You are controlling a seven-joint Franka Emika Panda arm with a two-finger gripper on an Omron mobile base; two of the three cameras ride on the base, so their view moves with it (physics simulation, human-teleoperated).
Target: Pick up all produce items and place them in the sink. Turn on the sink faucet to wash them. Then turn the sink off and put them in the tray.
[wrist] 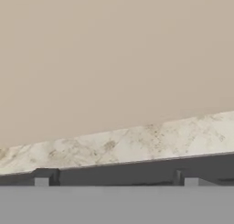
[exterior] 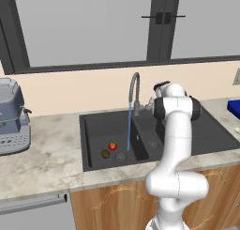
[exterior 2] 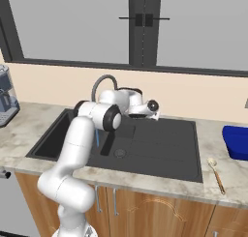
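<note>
Water runs in a thin blue stream point(exterior: 129, 126) from the grey gooseneck sink faucet point(exterior: 135, 89) into the left basin of the black sink point(exterior: 98, 130). Two produce items lie on that basin's floor near the drain: a red one with a green top point(exterior: 112, 146) and a dull brown one point(exterior: 105, 154). My arm reaches over the sink point(exterior 2: 164, 144), with the hand just right of the faucet point(exterior 2: 102, 83), facing the back wall. My gripper point(wrist: 116, 179) is open with nothing between its fingers. The blue tray point(exterior 2: 236, 141) sits on the counter to the right.
A grey coffee machine point(exterior: 11, 116) stands on the counter left of the sink. A wooden spoon point(exterior 2: 216, 174) lies between the sink and the tray. The hand view looks at the beige wall above the marble counter strip point(wrist: 137, 143) behind the sink rim.
</note>
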